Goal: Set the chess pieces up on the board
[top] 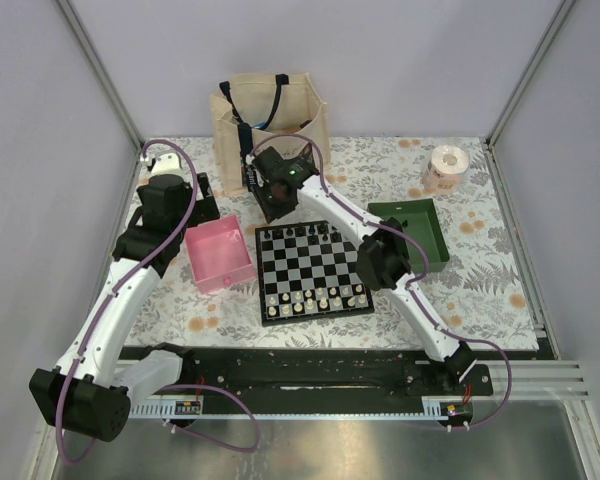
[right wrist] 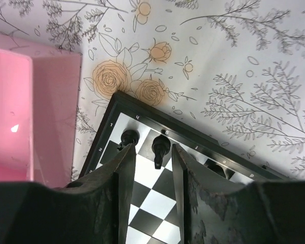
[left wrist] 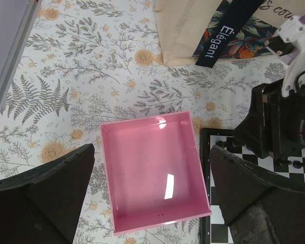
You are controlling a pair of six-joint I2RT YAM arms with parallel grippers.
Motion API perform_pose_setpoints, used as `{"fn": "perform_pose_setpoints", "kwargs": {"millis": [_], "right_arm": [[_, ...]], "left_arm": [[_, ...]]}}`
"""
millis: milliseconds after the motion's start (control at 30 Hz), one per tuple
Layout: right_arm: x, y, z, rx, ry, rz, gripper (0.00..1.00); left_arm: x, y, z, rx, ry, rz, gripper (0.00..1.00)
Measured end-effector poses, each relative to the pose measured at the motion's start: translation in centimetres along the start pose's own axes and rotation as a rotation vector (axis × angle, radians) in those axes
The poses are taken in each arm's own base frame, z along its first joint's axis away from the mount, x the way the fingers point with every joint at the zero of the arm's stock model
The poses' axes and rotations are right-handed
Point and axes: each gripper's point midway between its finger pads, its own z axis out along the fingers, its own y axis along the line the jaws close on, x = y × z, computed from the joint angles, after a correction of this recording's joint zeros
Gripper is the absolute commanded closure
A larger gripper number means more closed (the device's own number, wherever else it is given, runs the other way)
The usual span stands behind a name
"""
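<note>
Near the board's far edge, a black piece (right wrist: 160, 143) is below the right gripper (right wrist: 153, 149)'s narrow jaws for seating on the board (right wrist: 137, 107), the left gripper (left wrist: 152, 152) being held wide.

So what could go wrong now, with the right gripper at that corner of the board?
The right gripper has one black piece below its fingertips, jaws slightly apart. A second piece stands right below one finger, so closing or shifting may tip it. Both pieces stand in the edge row of the board, so a nudge could push one off onto the tablecloth.
</note>
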Motion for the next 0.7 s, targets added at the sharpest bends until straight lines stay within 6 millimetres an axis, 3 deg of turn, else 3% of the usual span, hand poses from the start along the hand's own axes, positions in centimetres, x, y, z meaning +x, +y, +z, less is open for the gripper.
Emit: {"fn": "perform_pose_setpoints", "kwargs": {"millis": [100,233,300,400,567,700], "right_arm": [[-1.0,-0.4,-1.1,0.017,-0.032,0.008,0.57],[-2.6,-2.1,-4.6,0.057,-0.088,0.047,0.57],[-2.5,-4.4,-7.2,0.096,-0.103,0.085,0.57],[-1.5,-9.9,-11.6,0.171,-0.134,0.177,0.55],[4.4,-20.7,-17.4,0.325,-0.175,0.395,0.53],[10.9,-26.7,-18.3,0.425,-0.111,0.55,0.53]], "left_arm": [[0.0,0.0,0.0,0.0,0.0,0.0,0.01],[0.0,0.0,0.0,0.0,0.0,0.0,0.01],[0.0,0.0,0.0,0.0,0.0,0.0,0.01],[0.0,0.0,0.0,0.0,0.0,0.0,0.01],[0.0,0.0,0.0,0.0,0.0,0.0,0.01],[0.0,0.0,0.0,0.001,0.001,0.0,0.01]]}}
